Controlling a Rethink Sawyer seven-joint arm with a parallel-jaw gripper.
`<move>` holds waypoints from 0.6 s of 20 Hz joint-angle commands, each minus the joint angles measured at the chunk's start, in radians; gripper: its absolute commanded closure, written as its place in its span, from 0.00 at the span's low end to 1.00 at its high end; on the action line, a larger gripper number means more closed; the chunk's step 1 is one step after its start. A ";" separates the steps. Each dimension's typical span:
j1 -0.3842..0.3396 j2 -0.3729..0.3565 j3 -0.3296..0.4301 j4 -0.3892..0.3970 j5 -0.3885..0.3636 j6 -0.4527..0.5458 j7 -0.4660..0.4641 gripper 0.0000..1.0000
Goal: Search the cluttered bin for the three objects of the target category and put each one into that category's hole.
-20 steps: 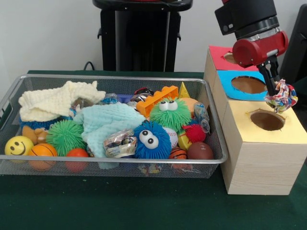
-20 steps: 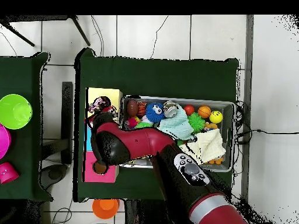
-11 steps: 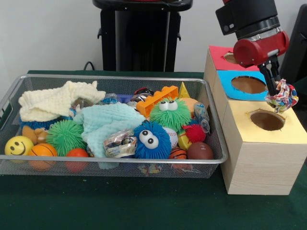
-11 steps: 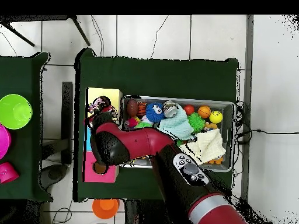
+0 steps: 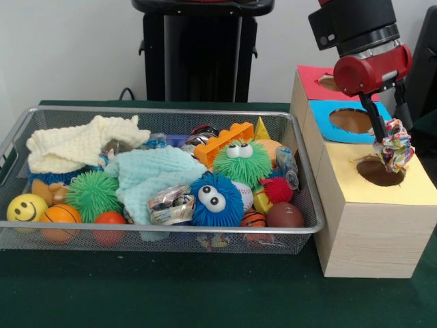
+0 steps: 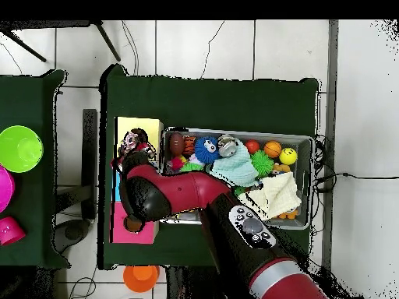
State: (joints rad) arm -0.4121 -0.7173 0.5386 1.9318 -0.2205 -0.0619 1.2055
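Observation:
A multicoloured knotted rope toy (image 5: 395, 145) hangs from my gripper (image 5: 383, 139), which is shut on it. The toy sits directly above the dark round hole (image 5: 377, 171) in the yellow-topped box (image 5: 403, 195), its lower end close to the opening. In the overhead view the rope toy (image 6: 129, 141) shows over the yellow box top (image 6: 148, 126), with the gripper (image 6: 132, 149) and red arm just below it. The wire bin (image 5: 164, 111) stands left of the boxes, full of toys.
Behind the yellow box are a blue-topped hole (image 5: 351, 120) and a red-topped hole (image 5: 326, 82). The bin holds a cream cloth (image 5: 78, 147), a mint cloth (image 5: 153, 174), fuzzy blue (image 5: 215, 199) and green (image 5: 242, 162) creatures, balls and an orange block (image 5: 222, 143).
My gripper has barely moved, but the rope toy has shifted from beside the yellow box's hole to right over it.

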 commanded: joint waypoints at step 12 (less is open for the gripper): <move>0.032 -0.009 -0.081 -0.007 0.000 0.089 0.159 0.00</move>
State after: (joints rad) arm -0.3942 -0.7229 0.5217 1.9333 -0.2205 -0.0621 1.2055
